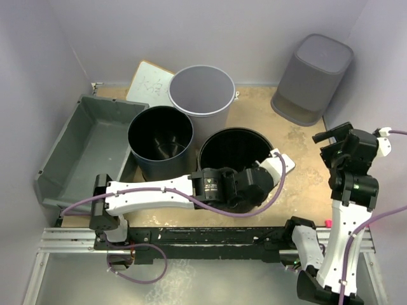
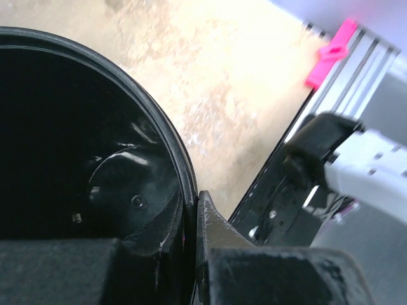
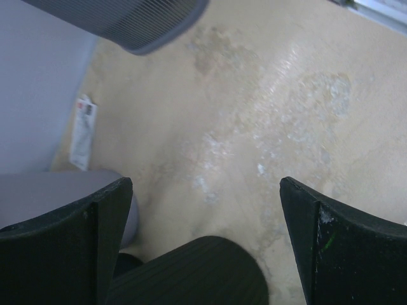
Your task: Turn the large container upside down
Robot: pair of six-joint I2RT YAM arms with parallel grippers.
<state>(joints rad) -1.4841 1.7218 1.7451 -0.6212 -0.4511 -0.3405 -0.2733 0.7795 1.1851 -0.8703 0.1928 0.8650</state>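
The large container (image 1: pixel 86 149) is the front black bucket, open side up. It shows in the left wrist view. My left gripper (image 1: pixel 272 162) reaches across to the front black bucket (image 1: pixel 235 149) and is shut on its right rim. In the left wrist view the gripper (image 2: pixel 194 213) has one finger inside the bucket (image 2: pixel 76 146) and one finger outside, with the rim pinched between. My right gripper (image 1: pixel 334 136) is open and empty above the table at the right; the right wrist view shows it (image 3: pixel 203 184) over bare tabletop.
A second black bucket (image 1: pixel 160 140) stands beside the wide grey tub at the far left, a round grey bucket (image 1: pixel 201 95) behind it, and a white board (image 1: pixel 149 82) at the back. A tall dark-grey bin (image 1: pixel 313 76) leans at the back right. A pink clip (image 2: pixel 331 54) sits on the front rail.
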